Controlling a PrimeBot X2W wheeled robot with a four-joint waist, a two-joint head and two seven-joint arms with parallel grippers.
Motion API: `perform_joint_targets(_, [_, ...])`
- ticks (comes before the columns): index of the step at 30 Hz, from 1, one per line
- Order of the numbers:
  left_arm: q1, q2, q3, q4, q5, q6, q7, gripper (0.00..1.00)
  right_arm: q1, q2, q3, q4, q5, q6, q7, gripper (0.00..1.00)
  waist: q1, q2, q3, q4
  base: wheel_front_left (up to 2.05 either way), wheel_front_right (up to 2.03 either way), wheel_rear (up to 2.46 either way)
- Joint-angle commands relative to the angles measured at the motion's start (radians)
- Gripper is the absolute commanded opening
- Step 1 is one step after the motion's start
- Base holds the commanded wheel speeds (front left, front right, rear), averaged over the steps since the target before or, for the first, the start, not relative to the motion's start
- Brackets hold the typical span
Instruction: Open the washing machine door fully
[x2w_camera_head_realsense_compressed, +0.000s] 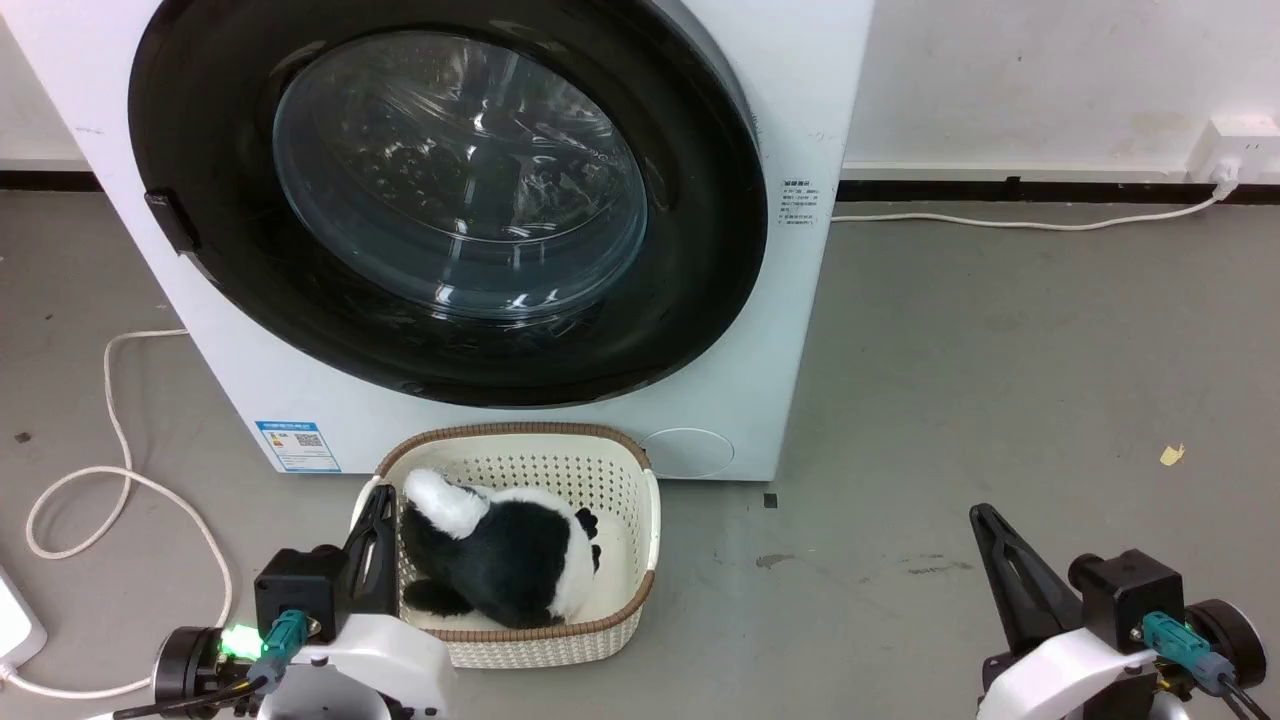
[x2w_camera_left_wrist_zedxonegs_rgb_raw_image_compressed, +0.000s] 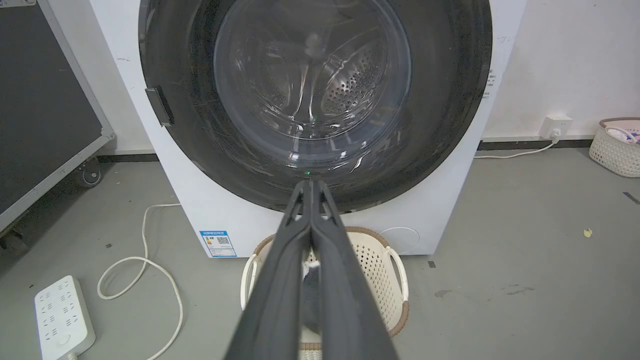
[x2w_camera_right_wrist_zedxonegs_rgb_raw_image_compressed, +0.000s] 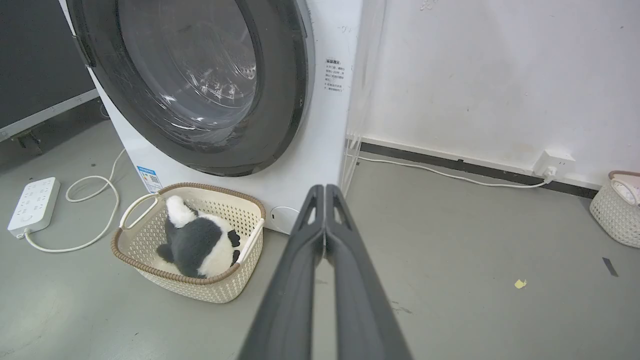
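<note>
Some of the washing machine door (x2w_camera_head_realsense_compressed: 700, 250) is cut off at the top edge, and the toy (x2w_camera_head_realsense_compressed: 500, 560) in the basket (x2w_camera_head_realsense_compressed: 520, 432) is partly hidden by the left gripper (x2w_camera_head_realsense_compressed: 378, 500). The glossy black door is shut on the washing machine (x2w_camera_head_realsense_compressed: 800, 90), just above the basket. Both pairs of jaws are pressed together, with bare floor (x2w_camera_head_realsense_compressed: 1000, 380) around the right gripper (x2w_camera_head_realsense_compressed: 982, 515).

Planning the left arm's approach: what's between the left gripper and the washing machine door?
Head view: a cream basket holding a black-and-white plush toy sits between the left gripper and the washing machine door.
</note>
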Motion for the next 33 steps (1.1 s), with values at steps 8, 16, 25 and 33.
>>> perform_joint_targets(8, [0.018, 0.001, 0.001, -0.004, 0.009, 0.003, 0.000, 0.00, -0.012, 0.005, -0.001, -0.004, -0.006, -0.002, 0.000, 0.00, 0.0000, 0.0000, 0.000, 0.000, 0.00, 0.00, 0.00])
perform_joint_targets(16, [0.018, 0.001, 0.001, -0.004, 0.009, 0.003, 0.000, 0.00, -0.012, 0.005, -0.001, -0.004, -0.006, -0.002, 0.000, 0.00, 0.0000, 0.0000, 0.000, 0.000, 0.00, 0.00, 0.00])
perform_joint_targets(25, [0.018, 0.001, 0.001, -0.004, 0.009, 0.003, 0.000, 0.00, -0.012, 0.005, -0.001, -0.004, -0.006, -0.002, 0.000, 0.00, 0.0000, 0.0000, 0.000, 0.000, 0.00, 0.00, 0.00])
perform_joint_targets(33, [0.018, 0.001, 0.001, -0.004, 0.009, 0.003, 0.000, 0.00, -0.012, 0.005, -0.001, -0.004, -0.006, -0.002, 0.000, 0.00, 0.0000, 0.0000, 0.000, 0.000, 0.00, 0.00, 0.00])
